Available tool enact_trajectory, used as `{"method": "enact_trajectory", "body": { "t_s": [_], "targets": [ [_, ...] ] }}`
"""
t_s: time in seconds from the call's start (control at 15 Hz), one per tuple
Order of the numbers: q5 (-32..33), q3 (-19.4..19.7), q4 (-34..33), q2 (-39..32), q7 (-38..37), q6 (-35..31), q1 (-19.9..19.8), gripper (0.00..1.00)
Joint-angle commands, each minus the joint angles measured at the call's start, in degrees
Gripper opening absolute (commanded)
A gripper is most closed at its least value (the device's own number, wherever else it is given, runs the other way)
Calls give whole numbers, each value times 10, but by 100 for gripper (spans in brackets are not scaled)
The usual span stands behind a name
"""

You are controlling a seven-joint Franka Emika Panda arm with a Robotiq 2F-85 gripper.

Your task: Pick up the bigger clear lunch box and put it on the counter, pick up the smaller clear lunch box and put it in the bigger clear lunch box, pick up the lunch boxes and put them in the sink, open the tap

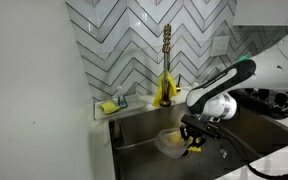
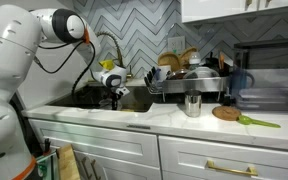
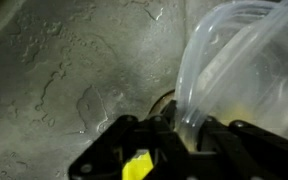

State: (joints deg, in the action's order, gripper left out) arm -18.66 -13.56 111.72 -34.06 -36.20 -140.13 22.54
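Note:
My gripper (image 1: 194, 140) is down inside the sink (image 1: 144, 130), shut on the rim of the clear lunch boxes (image 1: 171, 141). In the wrist view the fingers (image 3: 184, 125) pinch the see-through rim of the bigger clear lunch box (image 3: 239, 60), which fills the upper right above the wet steel floor; the round drain (image 3: 162, 100) shows just behind the rim. The smaller box seems nested inside, but I cannot tell them apart. The brass tap (image 1: 167, 60) stands upright behind the basin with a yellow cloth draped round its lower part. The white counter (image 2: 184, 122) frames the sink (image 2: 134, 103); the gripper (image 2: 112, 95) hangs over the basin.
A yellow sponge (image 1: 108, 106) lies on the ledge at the sink's back corner. A dish rack (image 2: 189, 78) with dishes, a steel cup (image 2: 193, 105) and a round wooden board (image 2: 226, 113) stand on the counter beside the sink. The chevron-tiled wall rises behind.

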Motion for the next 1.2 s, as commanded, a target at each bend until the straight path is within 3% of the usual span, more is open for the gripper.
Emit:
{"method": "enact_trajectory", "body": {
  "t_s": [0.0,0.47,1.13],
  "targets": [
    [2,11,-7,4,-17,6,9,46],
    [6,11,3,32,-15,9,7,98],
    [83,18,61,198,10,-12,-6,100]
  ]
}}
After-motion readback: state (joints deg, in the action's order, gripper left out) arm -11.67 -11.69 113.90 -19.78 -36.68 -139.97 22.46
